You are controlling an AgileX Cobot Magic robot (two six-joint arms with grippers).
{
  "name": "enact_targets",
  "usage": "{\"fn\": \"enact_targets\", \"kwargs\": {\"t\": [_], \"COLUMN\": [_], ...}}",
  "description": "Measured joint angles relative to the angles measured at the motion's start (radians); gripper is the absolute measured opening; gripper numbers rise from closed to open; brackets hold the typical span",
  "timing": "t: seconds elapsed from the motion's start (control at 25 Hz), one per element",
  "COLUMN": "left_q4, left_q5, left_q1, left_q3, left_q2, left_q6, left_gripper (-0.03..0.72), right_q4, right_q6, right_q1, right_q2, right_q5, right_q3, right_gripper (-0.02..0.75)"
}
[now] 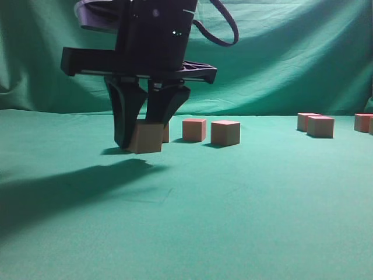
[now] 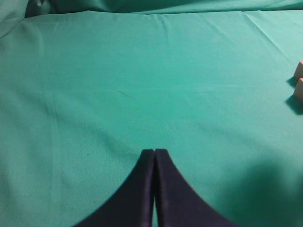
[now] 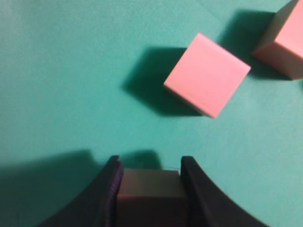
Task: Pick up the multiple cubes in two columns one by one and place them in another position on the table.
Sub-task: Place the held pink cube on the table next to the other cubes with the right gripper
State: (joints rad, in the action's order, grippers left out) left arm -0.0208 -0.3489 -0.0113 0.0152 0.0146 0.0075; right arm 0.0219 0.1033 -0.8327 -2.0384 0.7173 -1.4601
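My right gripper point(image 1: 143, 140) stands low over the table point(image 1: 245, 204), left of the middle, shut on one salmon-pink cube point(image 1: 145, 139). In the right wrist view that cube point(image 3: 150, 189) fills the gap between the black fingers of the gripper point(image 3: 150, 165). Whether it touches the cloth I cannot tell. Just behind it another cube point(image 1: 166, 133) is partly hidden. Two more cubes point(image 1: 194, 129) point(image 1: 225, 132) stand to its right; the right wrist view shows them ahead point(image 3: 207, 74) point(image 3: 284, 40). My left gripper point(image 2: 155, 151) is shut and empty over bare cloth.
Further cubes point(image 1: 308, 121) point(image 1: 320, 126) point(image 1: 363, 122) sit at the far right of the table. Two cubes point(image 2: 299, 70) point(image 2: 298, 90) show at the right edge of the left wrist view. A draped green backdrop point(image 1: 291, 52) rises behind the table.
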Motion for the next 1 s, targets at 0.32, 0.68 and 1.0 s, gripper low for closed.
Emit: {"fn": "enact_targets", "kwargs": {"t": [0.32, 0.68, 1.0], "left_q4": [0.0, 0.0, 0.0], "left_q5": [0.0, 0.0, 0.0], "left_q1": [0.0, 0.0, 0.0], "left_q3": [0.0, 0.0, 0.0], "left_q2": [0.0, 0.0, 0.0], "left_q6": [0.0, 0.0, 0.0], "left_gripper": [0.0, 0.0, 0.0], "right_q4": [0.074, 0.115, 0.165], "right_q6": [0.013, 0.042, 0.109], "right_q1": [0.001, 0.001, 0.002], "right_q2": [-0.014, -0.052, -0.061], "right_q5": [-0.06, -0.019, -0.021], "right_q3": [-0.009, -0.054, -0.059], "right_gripper": [0.271, 0.271, 0.271]}}
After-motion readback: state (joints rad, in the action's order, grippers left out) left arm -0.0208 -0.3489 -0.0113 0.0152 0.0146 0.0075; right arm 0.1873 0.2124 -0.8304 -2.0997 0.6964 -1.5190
